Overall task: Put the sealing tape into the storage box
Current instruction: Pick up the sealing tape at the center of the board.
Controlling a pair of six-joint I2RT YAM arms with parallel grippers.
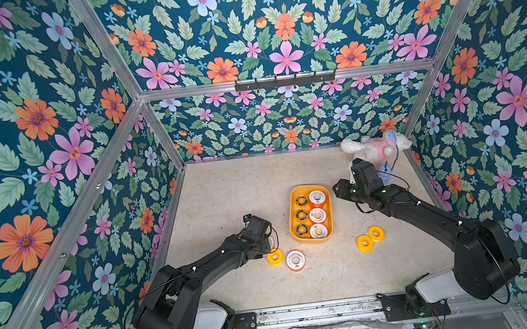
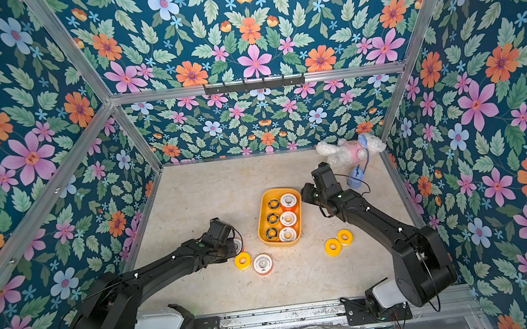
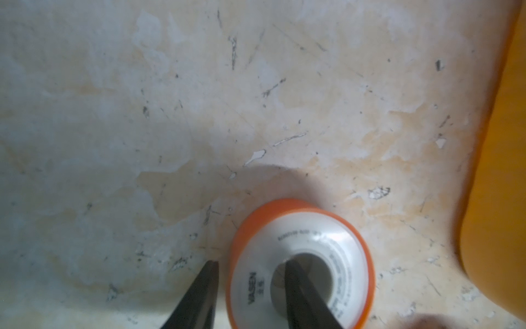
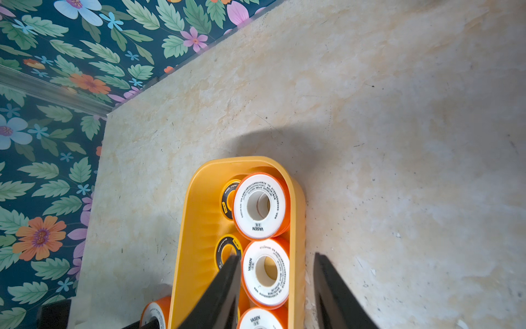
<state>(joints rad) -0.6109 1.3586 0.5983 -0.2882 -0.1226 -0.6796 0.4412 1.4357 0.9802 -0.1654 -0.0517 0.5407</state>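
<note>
Six spools of sealing tape show in the storage box point(image 1: 311, 240), which sits near the middle of the worktop point(image 1: 225, 193). Three black-faced spools point(image 1: 301, 215) run down its 9 o'clock side and three white-faced spools point(image 1: 317, 215) with orange rims down its 3 o'clock side.

My left end effector point(image 3: 250, 263) is at about 8 o'clock from the box, low over the worktop. In the left wrist view, one finger point(image 3: 301, 290) reaches into the centre hole of a white-and-orange spool point(image 3: 350, 256). The other finger point(image 3: 199, 296) stands just outside the orange rim, so the spool's wall is between the jaws. A sliver of worktop seems to show between that outer finger and the rim, and I cannot tell whether the jaws are pinching. The spool lies flat on the worktop, white face up. In both top views only its edge point(image 2: 238, 244) peeks out from under the wrist.

Four more spools lie flat and loose. A yellow spool point(image 1: 275, 258) and a white-topped spool point(image 1: 295, 260) sit side by side at 7 o'clock from the box, just beside the left end effector. Two yellow ones point(image 1: 364, 243) point(image 1: 376, 234) touch each other at 4 o'clock from the box.

My right end effector point(image 4: 274, 259) appears at the box's 2 o'clock corner in both top views, above the box. Its jaws are apart and grip nothing. In the right wrist view, one finger hangs over the line between the two columns. The other hangs outside the box wall, over bare worktop.
</note>
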